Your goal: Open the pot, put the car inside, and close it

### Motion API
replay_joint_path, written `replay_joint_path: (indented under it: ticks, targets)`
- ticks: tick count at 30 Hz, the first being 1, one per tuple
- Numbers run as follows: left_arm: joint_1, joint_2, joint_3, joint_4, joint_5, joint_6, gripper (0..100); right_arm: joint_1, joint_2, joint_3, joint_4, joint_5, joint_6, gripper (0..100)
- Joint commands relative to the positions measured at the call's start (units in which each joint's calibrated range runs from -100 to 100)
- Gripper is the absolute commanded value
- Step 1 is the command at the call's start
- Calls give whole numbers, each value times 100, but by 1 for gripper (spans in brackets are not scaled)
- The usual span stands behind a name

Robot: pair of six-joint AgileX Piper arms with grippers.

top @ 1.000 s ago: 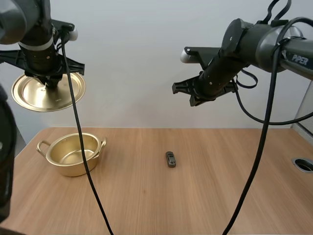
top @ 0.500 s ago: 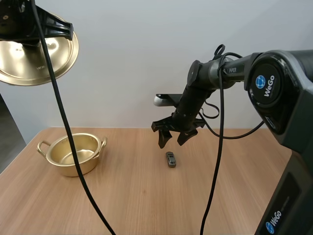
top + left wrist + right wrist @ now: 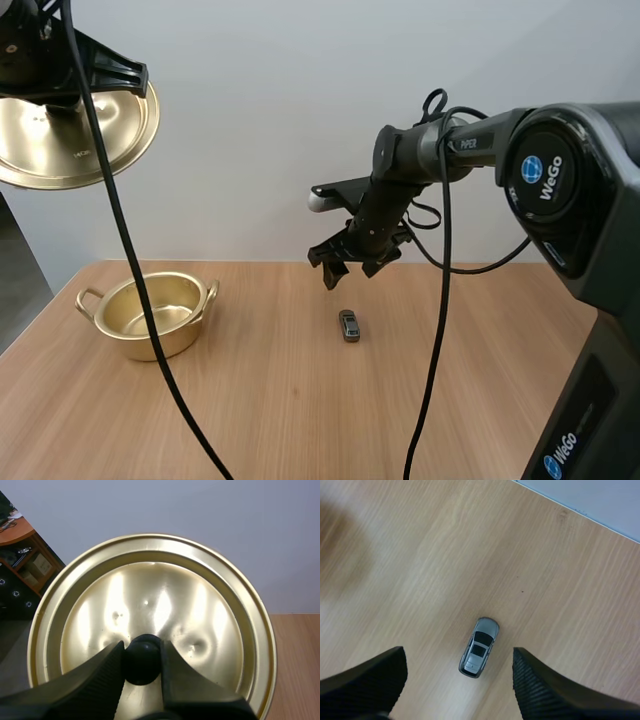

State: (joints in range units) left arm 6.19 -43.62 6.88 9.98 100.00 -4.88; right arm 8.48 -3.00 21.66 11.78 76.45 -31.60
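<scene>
A gold pot (image 3: 150, 313) stands open at the table's left, nothing visible inside. Its gold lid (image 3: 70, 135) hangs high above the left side, my left gripper (image 3: 141, 656) shut on the lid's black knob (image 3: 141, 659). A small grey toy car (image 3: 348, 325) lies on the wood near the table's middle. My right gripper (image 3: 348, 268) hovers open just above and behind the car. From the right wrist, the car (image 3: 479, 647) lies on the table below, in line with the gap between the two spread fingers (image 3: 547, 692).
The wooden table (image 3: 320, 400) has bare room around the car and toward the front. A round grommet sits at the right edge (image 3: 622, 335).
My right arm swung down from high on the right to just over the car, and its gripper opened wide. The lid rose higher on the left.
</scene>
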Motion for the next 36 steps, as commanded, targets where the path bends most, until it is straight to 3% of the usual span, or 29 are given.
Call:
replay_joint_path:
  ticks: [1,10,36]
  targets:
    - [4,1,-3,2,0,5,0,4,59,15,24,387,-178,100]
    - [4,1,-3,-21,0,16,0,4,884,15,-5,1045,-241,100]
    - [4,-13,-3,-30,0,16,0,4,2067,0,-153,-582,-274,100]
